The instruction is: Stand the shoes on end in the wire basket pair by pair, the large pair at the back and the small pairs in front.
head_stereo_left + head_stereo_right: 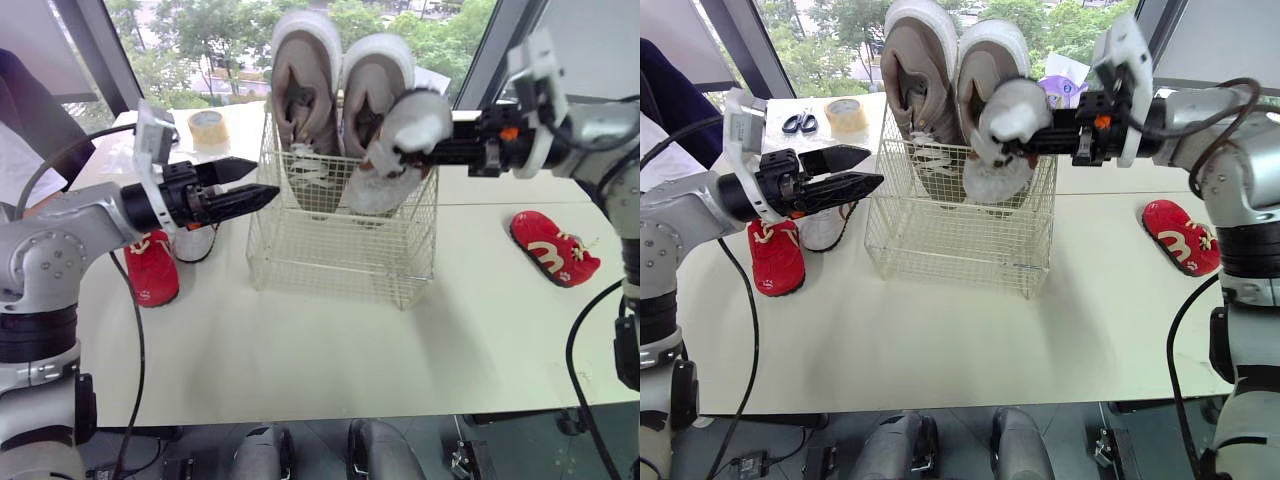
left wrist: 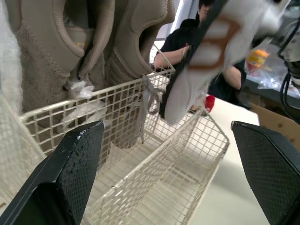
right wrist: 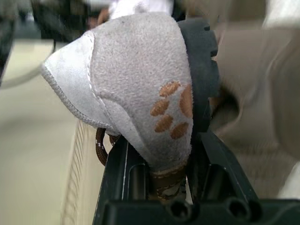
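A wire basket (image 1: 330, 262) stands mid-table with the large beige pair (image 1: 340, 85) on end along its back. My right gripper (image 1: 412, 153) is shut on a small grey shoe (image 1: 405, 150) with a brown paw print (image 3: 171, 112), held above the basket's front right part. Its fingers (image 3: 115, 180) clamp the shoe's heel end. My left gripper (image 1: 264, 178) is open with nothing in it, just off the basket's left rim. A small red shoe (image 1: 152, 268) lies on the table left of the basket, and its mate (image 1: 553, 248) lies to the right.
A small white shoe (image 1: 192, 243) stands behind my left gripper beside the red one. A tape roll (image 1: 207, 127) and scissors (image 1: 795, 122) lie at the back left. A person (image 1: 20, 130) sits at the far left edge.
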